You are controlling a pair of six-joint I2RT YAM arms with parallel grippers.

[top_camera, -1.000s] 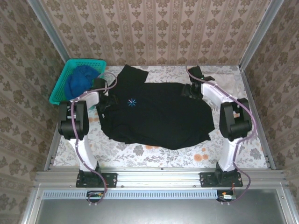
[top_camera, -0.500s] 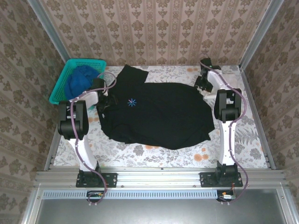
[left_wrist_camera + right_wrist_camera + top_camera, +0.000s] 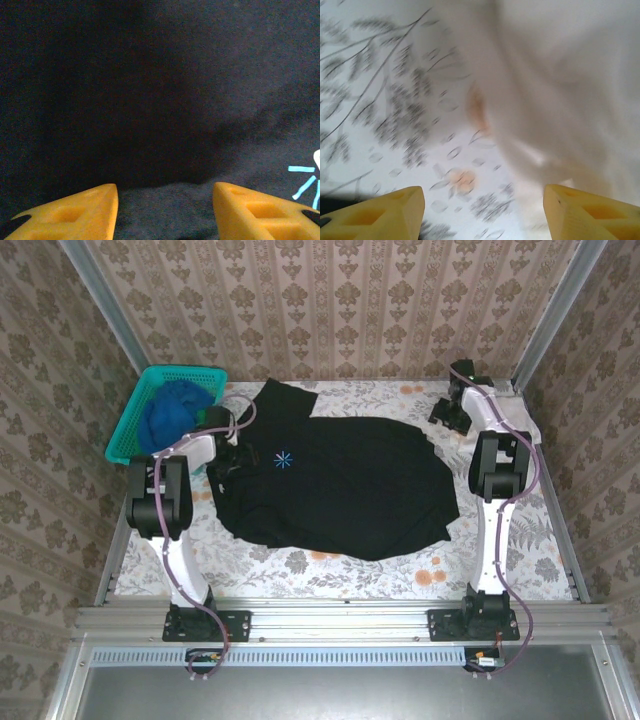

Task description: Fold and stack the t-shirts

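Left pincer (image 3: pixel 165 186) gapes empty over the black tee (image 3: pixel 150 90) near its left edge; right pincer (image 3: pixel 483 188) likewise above the pale tee (image 3: pixel 570 75).

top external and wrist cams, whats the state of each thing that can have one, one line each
black t-shirt: spread on the table, unfolded, rumpled, starburst mark up
blue t-shirt: bunched up in the basket
pale t-shirt: loose on the table, blurred, fold state unclear
teal basket: holding the blue t-shirt
left gripper: jaws apart over the black t-shirt
right gripper: jaws apart, nothing between them
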